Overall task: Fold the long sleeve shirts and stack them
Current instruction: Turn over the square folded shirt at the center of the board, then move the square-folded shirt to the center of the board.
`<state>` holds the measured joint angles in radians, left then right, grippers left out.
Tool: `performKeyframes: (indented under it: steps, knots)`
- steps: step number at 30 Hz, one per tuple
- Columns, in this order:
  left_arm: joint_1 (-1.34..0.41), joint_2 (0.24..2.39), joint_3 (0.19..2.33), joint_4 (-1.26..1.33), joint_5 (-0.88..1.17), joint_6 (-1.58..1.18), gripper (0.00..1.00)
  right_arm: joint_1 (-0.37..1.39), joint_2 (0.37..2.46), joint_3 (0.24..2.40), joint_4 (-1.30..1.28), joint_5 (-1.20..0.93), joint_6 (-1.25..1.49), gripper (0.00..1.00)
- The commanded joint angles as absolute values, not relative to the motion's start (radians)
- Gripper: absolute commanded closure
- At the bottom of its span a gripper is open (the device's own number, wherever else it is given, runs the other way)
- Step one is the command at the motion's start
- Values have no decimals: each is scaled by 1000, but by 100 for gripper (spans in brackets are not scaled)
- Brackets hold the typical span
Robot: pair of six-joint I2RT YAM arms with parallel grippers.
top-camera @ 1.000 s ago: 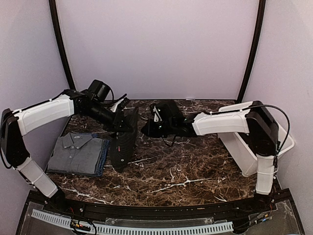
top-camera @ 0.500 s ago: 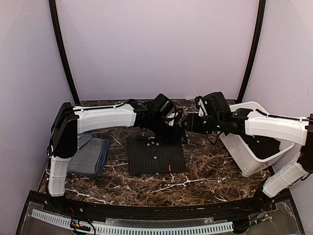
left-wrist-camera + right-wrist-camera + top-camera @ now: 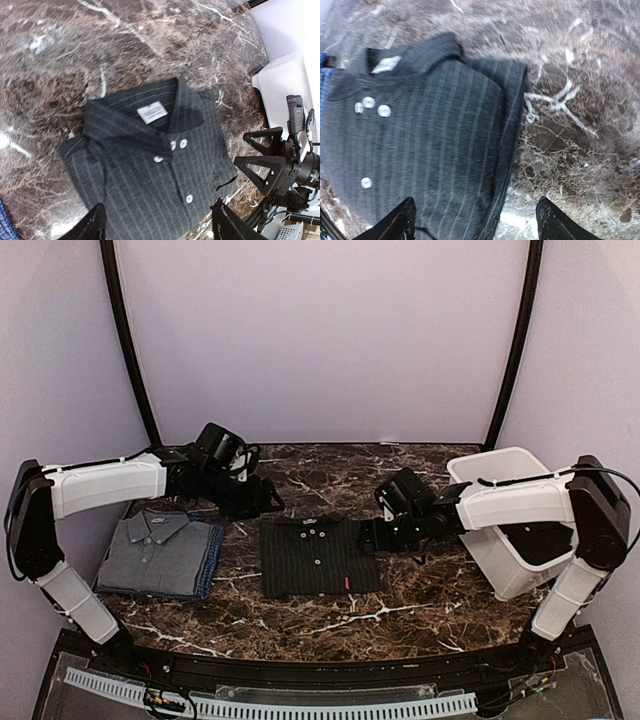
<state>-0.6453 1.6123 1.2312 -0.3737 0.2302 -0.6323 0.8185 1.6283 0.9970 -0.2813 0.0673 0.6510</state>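
On the left, a plain grey folded shirt (image 3: 158,550) lies on top of a folded blue shirt (image 3: 213,562) whose edge peeks out. That is the stack. The left gripper (image 3: 266,502) hangs just beside it, fingers wide apart, holding nothing. In the middle of the brown marble table (image 3: 420,590) lies a black pinstriped shirt with pale buttons (image 3: 318,558), folded flat. The right gripper (image 3: 368,537) sits at its right edge, also spread and empty. I think the folding is done, but this shirt is not yet on the pile. I cannot see what is in the white plastic tub (image 3: 500,560).
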Motion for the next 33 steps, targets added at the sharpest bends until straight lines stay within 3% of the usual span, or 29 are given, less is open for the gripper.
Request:
performKeyframes:
  steps: [1,8,18,30,33]
  knots:
    - [-580,1537,1066,-321,331,-586,28,822,1704,1024,-222,59,616,17]
    - [-543,1557,949,-244,434,-537,19,814,1808,1044,-171,18,615,15]
    - [-538,1688,959,-165,524,-546,21,812,1845,1058,-166,4,615,19]
    - [-547,1704,944,-135,515,-613,48,811,1855,1051,-184,33,635,26]
    - [-572,1725,971,-135,504,-630,59,812,1863,1049,-183,34,643,36]
